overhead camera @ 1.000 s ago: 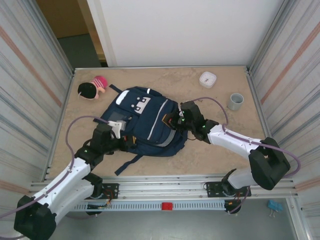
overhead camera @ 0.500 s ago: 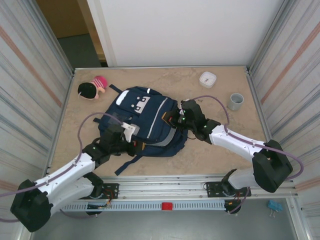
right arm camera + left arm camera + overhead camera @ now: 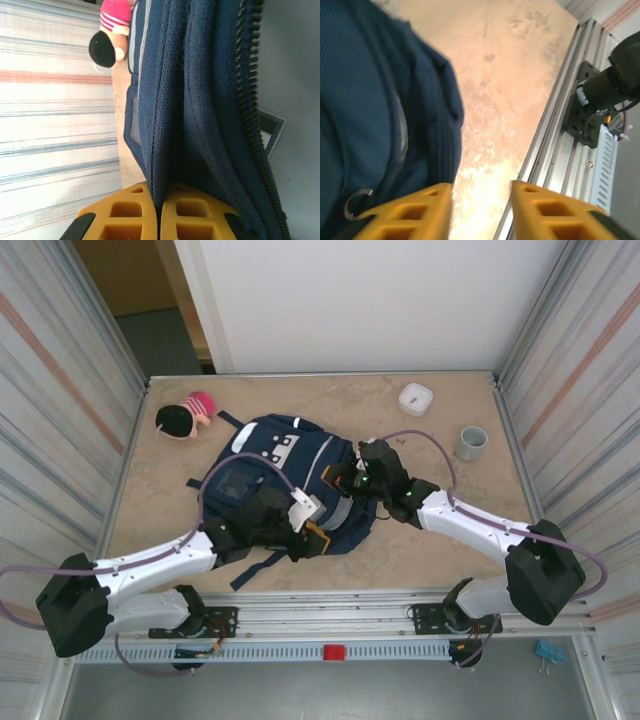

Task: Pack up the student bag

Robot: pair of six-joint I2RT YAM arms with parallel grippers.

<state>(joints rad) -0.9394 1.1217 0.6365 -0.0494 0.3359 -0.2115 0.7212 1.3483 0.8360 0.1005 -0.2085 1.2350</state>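
The student bag (image 3: pixel 270 475), navy blue with white patches, lies flat in the middle of the table. My right gripper (image 3: pixel 342 480) is at its right edge, shut on a fold of the bag's fabric (image 3: pixel 200 100) beside the zipper; its yellow fingers (image 3: pixel 130 212) pinch the cloth between them (image 3: pixel 159 202). My left gripper (image 3: pixel 318 532) sits at the bag's near right corner. In the left wrist view it (image 3: pixel 482 200) stands open with only bare table in the gap, and the bag's edge (image 3: pixel 375 110) runs just left of the left finger (image 3: pixel 410 215).
A doll with pink clothes (image 3: pixel 185 416) lies at the back left, also in the right wrist view (image 3: pixel 112 30). A small white container (image 3: pixel 415 398) and a grey cup (image 3: pixel 471 443) stand at the back right. The metal rail (image 3: pixel 555 150) borders the near edge.
My left arm has swung right along the bag's near edge, and its gripper has gone from shut to open. The right gripper keeps its hold in place.
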